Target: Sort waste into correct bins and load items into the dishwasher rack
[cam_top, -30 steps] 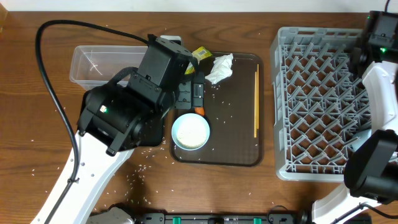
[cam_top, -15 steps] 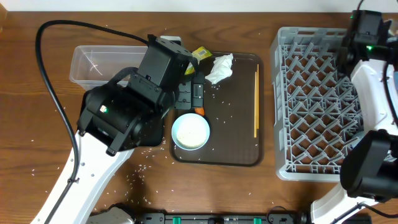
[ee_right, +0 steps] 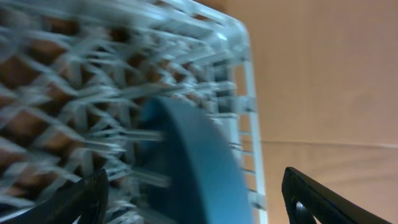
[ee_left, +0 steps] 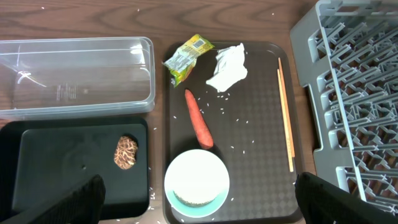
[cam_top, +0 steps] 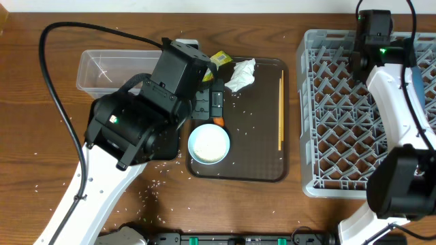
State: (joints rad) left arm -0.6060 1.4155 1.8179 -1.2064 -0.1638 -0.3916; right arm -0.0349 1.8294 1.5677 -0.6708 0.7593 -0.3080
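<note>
**Two open claws, one above the serving tray and one over the dishwasher rack**

We see the left gripper [ee_left: 199, 186] hanging with its fingers spread wide and empty above the white bowl [ee_left: 196, 174], which sits at the robot's end of the dark-brown serving tray [ee_left: 255, 180]. The small orange carrot [ee_left: 199, 118] lies just beyond the bowl. The yellow-green snack wrapper [ee_left: 186, 57] and crumpled white tissue [ee_left: 228, 67] lie at the far end, the two wooden chopsticks lie along the right edge, and loose rice grains [ee_left: 239, 148] are scattered about. To the left, the black tray [ee_left: 62, 186] holds the brown food lump [ee_left: 126, 152], with the clear tub [ee_left: 74, 74] behind it. In a blurred view, the right gripper [ee_right: 196, 174] is also parted, over the dark-blue bowl [ee_right: 199, 143] standing on edge by the light-grey rack [ee_right: 74, 81] wall; we cannot tell whether they touch.
</note>
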